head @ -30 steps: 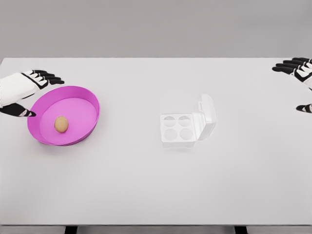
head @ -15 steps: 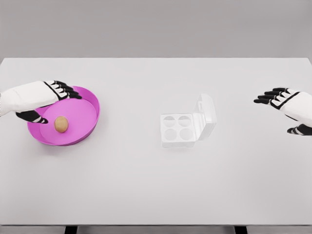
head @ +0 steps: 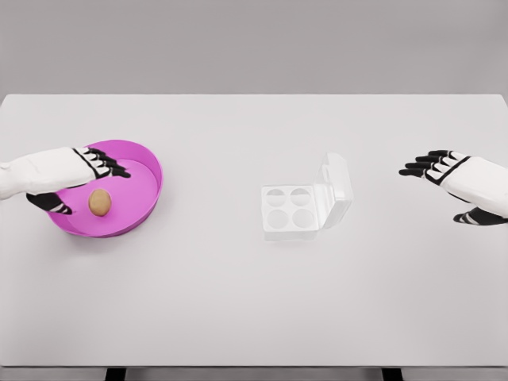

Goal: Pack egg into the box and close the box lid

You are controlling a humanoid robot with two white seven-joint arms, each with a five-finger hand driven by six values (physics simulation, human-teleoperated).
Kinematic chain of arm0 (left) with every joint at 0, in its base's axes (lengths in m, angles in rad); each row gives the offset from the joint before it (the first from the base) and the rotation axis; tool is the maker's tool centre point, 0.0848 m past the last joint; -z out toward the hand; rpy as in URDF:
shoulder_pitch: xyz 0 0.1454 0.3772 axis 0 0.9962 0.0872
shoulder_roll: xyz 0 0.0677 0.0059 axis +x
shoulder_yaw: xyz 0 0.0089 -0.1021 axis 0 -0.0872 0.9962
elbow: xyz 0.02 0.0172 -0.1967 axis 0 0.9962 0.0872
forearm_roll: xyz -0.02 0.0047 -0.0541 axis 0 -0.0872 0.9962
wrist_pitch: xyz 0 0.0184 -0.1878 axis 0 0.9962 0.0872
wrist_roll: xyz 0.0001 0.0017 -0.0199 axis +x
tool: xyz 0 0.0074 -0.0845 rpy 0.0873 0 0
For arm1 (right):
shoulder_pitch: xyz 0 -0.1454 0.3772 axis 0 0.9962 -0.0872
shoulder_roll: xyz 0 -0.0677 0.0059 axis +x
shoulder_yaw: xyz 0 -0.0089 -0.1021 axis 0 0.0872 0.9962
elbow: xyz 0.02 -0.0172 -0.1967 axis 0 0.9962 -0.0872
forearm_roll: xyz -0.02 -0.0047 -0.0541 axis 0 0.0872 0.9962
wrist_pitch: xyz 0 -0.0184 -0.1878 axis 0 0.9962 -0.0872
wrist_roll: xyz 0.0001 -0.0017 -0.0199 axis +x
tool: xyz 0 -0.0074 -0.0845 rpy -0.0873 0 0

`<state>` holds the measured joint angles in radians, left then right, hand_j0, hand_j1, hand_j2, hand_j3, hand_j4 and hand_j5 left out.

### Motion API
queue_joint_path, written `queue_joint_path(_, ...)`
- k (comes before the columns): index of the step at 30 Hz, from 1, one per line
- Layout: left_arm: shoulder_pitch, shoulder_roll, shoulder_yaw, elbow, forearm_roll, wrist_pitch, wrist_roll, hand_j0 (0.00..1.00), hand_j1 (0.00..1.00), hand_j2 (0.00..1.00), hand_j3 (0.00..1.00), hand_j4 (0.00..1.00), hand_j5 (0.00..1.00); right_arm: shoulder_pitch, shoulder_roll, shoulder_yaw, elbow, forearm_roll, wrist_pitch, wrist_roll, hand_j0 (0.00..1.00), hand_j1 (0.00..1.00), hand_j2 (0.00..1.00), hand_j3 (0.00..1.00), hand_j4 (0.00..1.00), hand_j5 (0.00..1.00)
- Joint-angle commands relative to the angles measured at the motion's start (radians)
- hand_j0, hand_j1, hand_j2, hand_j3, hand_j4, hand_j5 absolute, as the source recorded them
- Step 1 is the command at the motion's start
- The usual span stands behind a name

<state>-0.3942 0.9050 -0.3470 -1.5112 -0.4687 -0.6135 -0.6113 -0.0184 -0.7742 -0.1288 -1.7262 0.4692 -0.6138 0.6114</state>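
A white desk (head: 238, 302) is seen before a grey wall. The egg (head: 99, 202) is lying in the pink bowl (head: 147, 171), just below the left hand (head: 67, 178), whose fingers (head: 107, 163) are spread, holding nothing. The right hand (head: 460, 182) is likewise spread, well apart from the open box (head: 305, 205).

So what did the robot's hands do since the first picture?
The left hand slid right over the pink bowl, open beside the egg but not holding it. The right hand moved inward toward the open box. Egg, bowl and box stayed put.
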Motion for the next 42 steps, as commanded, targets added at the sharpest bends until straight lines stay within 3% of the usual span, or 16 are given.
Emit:
queue_joint_path(1, -0.002, 0.017, -0.006, 0.0, 0.001, 0.003, 0.0, 1.0, 1.0, 1.0, 1.0, 1.0, 1.0, 0.002, 0.003, 0.002, -0.001, -0.006, 0.003, 0.0, 1.0, 1.0, 1.0, 1.0, 1.0, 1.0)
queue_joint_path(9, -0.008, 0.014, -0.027, 0.002, -0.033, 0.003, 0.0, 0.84, 0.84, 0.84, 0.84, 0.84, 0.84, 0.002, 0.003, -0.002, -0.004, -0.014, 0.003, 0.0, 1.0, 1.0, 1.0, 1.0, 1.0, 1.0)
queue_joint_path(15, -0.015, 0.003, -0.049, 0.002, -0.056, 0.003, 0.0, 0.84, 0.84, 0.84, 0.84, 0.84, 0.84, 0.0, -0.007, 0.083, -0.009, -0.012, 0.003, 0.0, 1.0, 1.0, 1.0, 1.0, 1.0, 1.0)
queue_joint_path(42, -0.025, -0.034, -0.078, 0.029, -0.099, 0.003, 0.0, 0.82, 0.82, 0.82, 0.82, 0.82, 0.82, -0.005, -0.01, 0.084, -0.009, -0.01, 0.003, 0.0, 1.0, 1.0, 1.0, 1.0, 1.0, 1.0)
